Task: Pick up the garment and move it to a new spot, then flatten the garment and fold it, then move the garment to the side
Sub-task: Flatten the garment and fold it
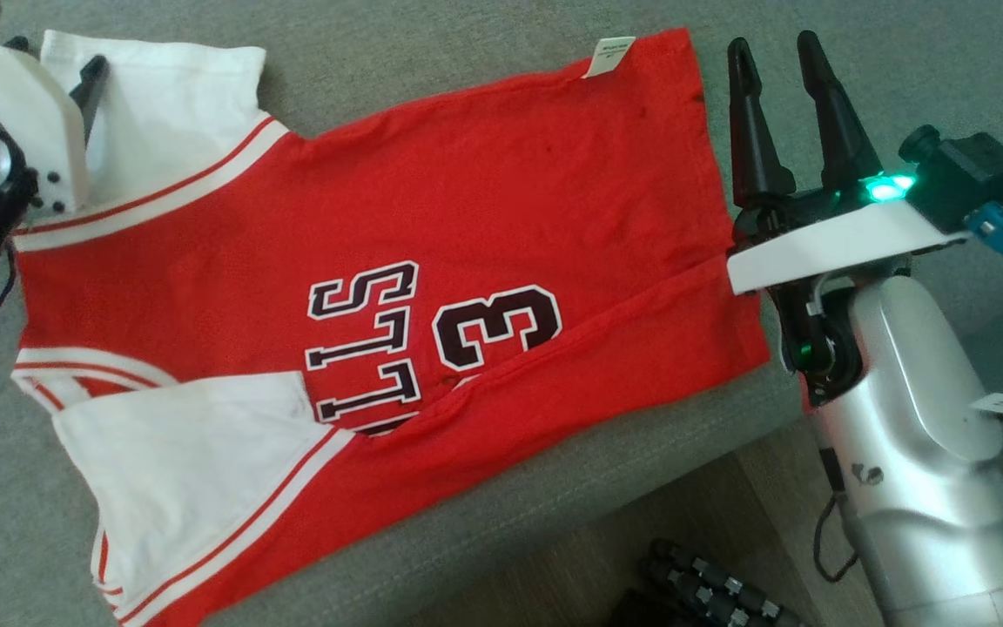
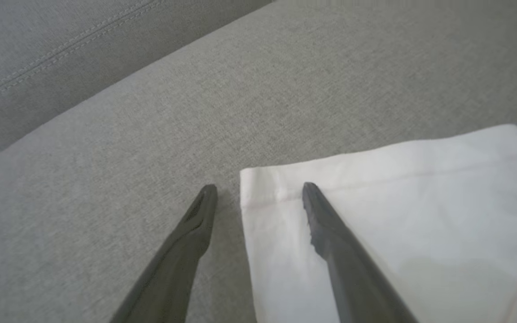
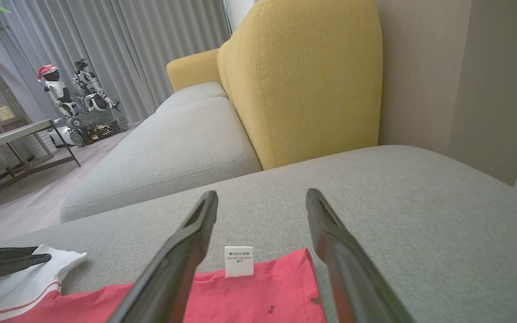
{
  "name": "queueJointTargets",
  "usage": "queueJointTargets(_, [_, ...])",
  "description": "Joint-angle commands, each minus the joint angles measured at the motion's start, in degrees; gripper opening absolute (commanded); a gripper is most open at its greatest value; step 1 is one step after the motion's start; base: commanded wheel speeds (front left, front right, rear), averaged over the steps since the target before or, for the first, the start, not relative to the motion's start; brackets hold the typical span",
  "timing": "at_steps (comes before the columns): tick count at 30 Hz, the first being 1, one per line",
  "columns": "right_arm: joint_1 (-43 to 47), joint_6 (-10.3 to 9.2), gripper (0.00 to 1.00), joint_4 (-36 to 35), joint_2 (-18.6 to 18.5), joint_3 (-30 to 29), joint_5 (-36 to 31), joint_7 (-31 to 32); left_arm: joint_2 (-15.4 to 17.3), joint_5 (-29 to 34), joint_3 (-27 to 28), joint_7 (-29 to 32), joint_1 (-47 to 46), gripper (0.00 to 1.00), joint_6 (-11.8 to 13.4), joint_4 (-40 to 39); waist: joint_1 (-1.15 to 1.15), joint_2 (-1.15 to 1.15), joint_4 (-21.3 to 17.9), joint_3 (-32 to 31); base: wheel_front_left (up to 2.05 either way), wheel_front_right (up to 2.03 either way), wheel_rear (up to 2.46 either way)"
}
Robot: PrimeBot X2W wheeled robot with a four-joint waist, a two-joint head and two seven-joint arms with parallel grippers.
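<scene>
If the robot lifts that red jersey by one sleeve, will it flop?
Likely floppy: the red jersey lies flat with soft folds. Probably light, since the cloth looks thin. It may drag on the textured sofa cushion.

Grey fabric sofa seat [image 3: 420, 202], yellow upholstered backrest [image 3: 303, 80] behind it. Grey pleated curtains [image 3: 128, 45] beyond; two small white humanoid robots [image 3: 67, 96] parked on pale wood floor [image 3: 29, 206] near grey-topped side table [image 3: 11, 134].
</scene>
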Motion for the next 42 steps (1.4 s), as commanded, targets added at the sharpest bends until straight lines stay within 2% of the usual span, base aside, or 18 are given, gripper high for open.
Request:
queueJointTargets(1, [-1.46, 0.37, 1.00, -1.39, 0.38, 0.91, 0.47, -0.75, 2.00, -1.23, 1.06, 0.14, -2.72, 1.00, 0.06, -0.71, 0.00, 0.00, -0.14, 0.19, 0.00, 0.00, 0.00])
queueJointTargets(2, [-1.53, 0.37, 1.00, -1.23, 0.38, 0.89, 0.53, -0.88, 1.89, -2.09, 0.46, 0.49, -2.71, 0.29, 0.06, -0.80, 0.00, 0.00, -0.13, 0.27, 0.00, 0.00, 0.00])
queueJointTargets(3, [-1.61, 0.37, 1.00, -1.00, 0.38, 0.80, 0.53, -0.98, 1.95, -2.74, -0.20, 0.63, -2.78, 0.00, 0.06, -0.99, 0.00, 0.00, -0.04, 0.32, 0.00, 0.00, 0.00])
queueJointTargets(9, [-3.66, 0.37, 1.00, 1.05, 0.38, -0.93, -2.11, 0.82, 1.75, -5.33, -2.70, -2.82, -3.68, 0.00, 0.06, -2.66, 0.00, 0.00, 2.63, -0.28, 0.00, 0.00, 0.00])
queueJointTargets(14, [-6.90, 0.37, 1.00, 5.80, 0.33, -3.48, -4.79, 9.06, 0.88, -7.35, -3.44, -7.97, -3.14, 0.00, 0.06, -5.36, 0.00, 0.00, 6.74, -1.51, 0.00, 0.00, 0.00])
queueJointTargets(18, [-9.67, 0.37, 1.00, 11.43, -2.68, -4.87, -6.69, 15.37, 0.65, -8.73, -3.92, -11.24, -1.38, 0.00, 0.06, -8.11, 0.00, 0.00, 9.84, -2.30, 0.00, 0.00, 0.00])
queueJointTargets(23, [-12.57, 0.37, 1.00, 17.73, -7.09, -5.52, -9.30, 19.79, 0.71, -9.63, -4.70, -13.05, 1.17, 0.00, 0.06, -12.14, 0.00, 0.00, 12.45, -1.96, 0.00, 0.00, 0.00])
queueJointTargets(33, [-16.80, 0.37, 1.00, 25.72, -10.87, -4.44, -11.77, 22.97, 1.53, -9.98, -5.17, -13.02, 3.18, 0.00, 1.04, -17.93, 0.00, 0.00, 14.21, -0.29, 0.00, 0.00, 0.00])
queueJointTargets(41, [-18.71, 0.37, 1.00, 30.24, -10.76, -4.13, -11.32, 22.73, 2.18, -10.22, -5.18, -12.29, 3.11, 0.00, 1.68, -20.32, 0.00, 0.00, 14.89, 0.53, 0.00, 0.00, 0.00])
queueJointTargets(42, [-19.00, 0.37, 0.00, 30.86, -10.73, -3.39, -10.75, 22.44, 2.41, -10.33, -5.06, -12.15, 3.11, 0.00, 2.03, -20.70, 0.00, 0.00, 15.06, 0.62, 0.00, 0.00, 0.00])
